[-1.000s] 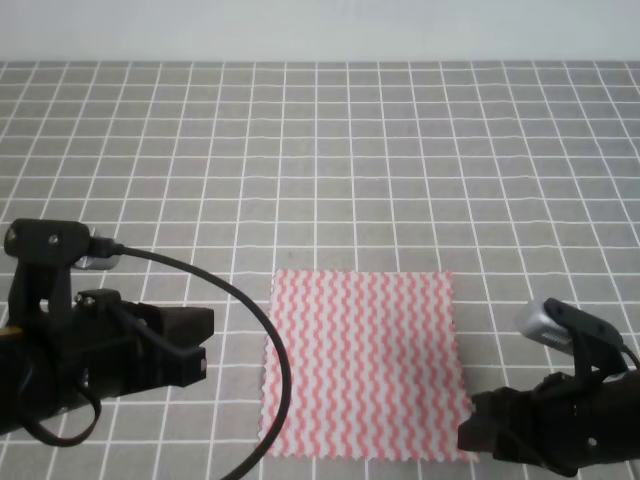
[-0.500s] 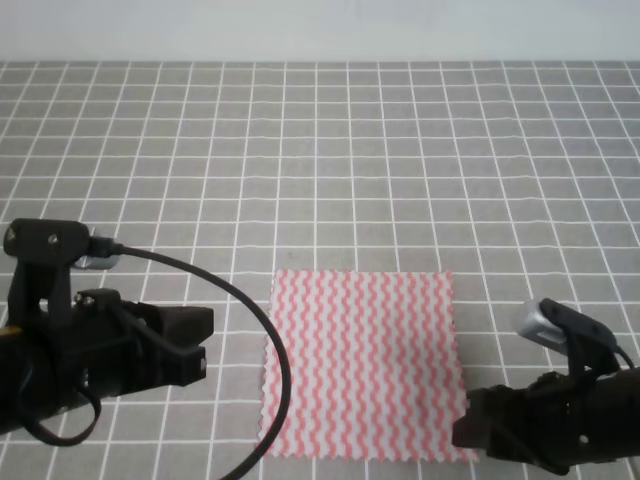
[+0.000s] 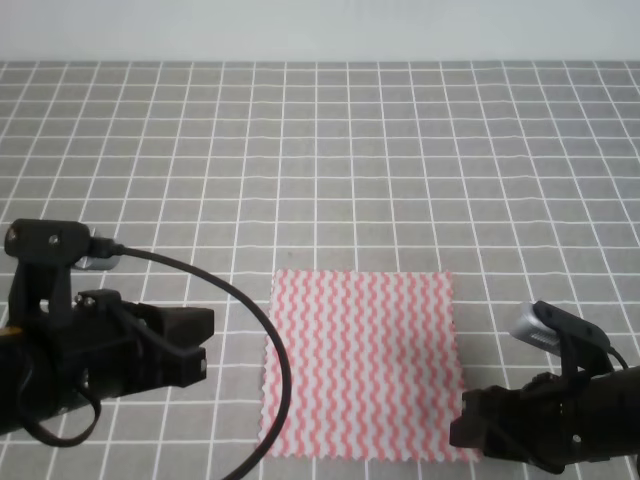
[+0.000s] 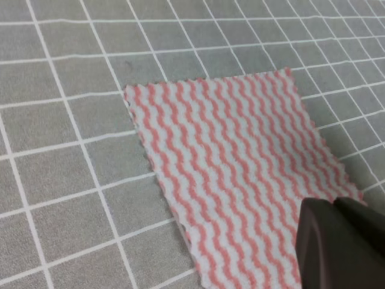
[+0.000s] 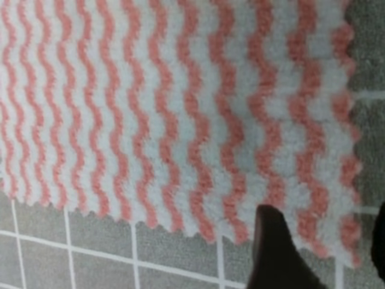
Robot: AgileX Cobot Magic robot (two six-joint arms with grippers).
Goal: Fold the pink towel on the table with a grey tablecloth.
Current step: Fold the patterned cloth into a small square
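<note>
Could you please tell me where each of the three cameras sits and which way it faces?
Exterior high: above the front edge, looking down across the grey tablecloth; shows both arms, left hand, right hand.
Left wrist: low, facing the pink towel; two dark fingertips show.
Right wrist: close above the towel's corner; fingers show.
All three share the towel.

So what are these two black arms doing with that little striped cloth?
A two-armed robot is set to fold the pink towel, which lies flat and unfolded on the table with a grey tablecloth. The right tool sits low at the towel's near right corner, apparently about to grab it; no fold has started. The left tool waits off to the towel's left, not touching it.
</note>
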